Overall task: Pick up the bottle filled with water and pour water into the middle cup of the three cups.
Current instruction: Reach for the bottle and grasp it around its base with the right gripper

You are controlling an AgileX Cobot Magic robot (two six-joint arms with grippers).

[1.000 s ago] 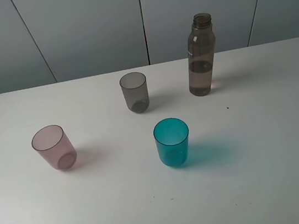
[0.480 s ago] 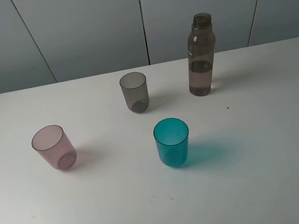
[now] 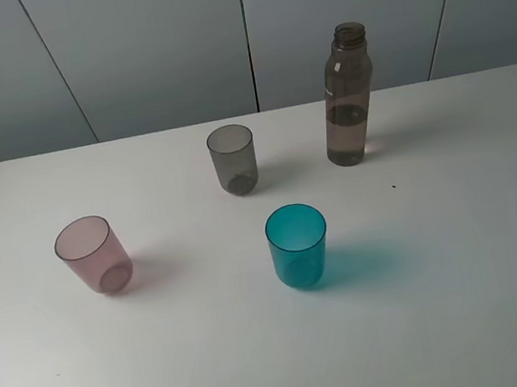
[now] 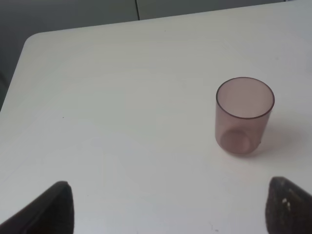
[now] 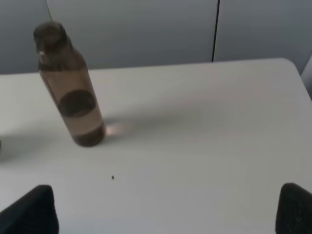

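The smoky brown-grey bottle (image 3: 346, 96) stands upright and uncapped at the back right of the white table (image 3: 459, 252), partly filled with water; it also shows in the right wrist view (image 5: 72, 92). The smoky grey middle cup (image 3: 234, 159) stands left of it. The pink cup (image 3: 93, 254) is at the left and shows in the left wrist view (image 4: 243, 116). The teal cup (image 3: 298, 246) is nearest the front. Neither arm appears in the exterior high view. My left gripper (image 4: 170, 207) is open, short of the pink cup. My right gripper (image 5: 168, 209) is open, short of the bottle.
Grey wall panels (image 3: 245, 32) rise behind the table's far edge. A tiny dark speck (image 3: 393, 185) lies on the table right of the teal cup. The table's rounded left corner (image 4: 34, 41) shows in the left wrist view.
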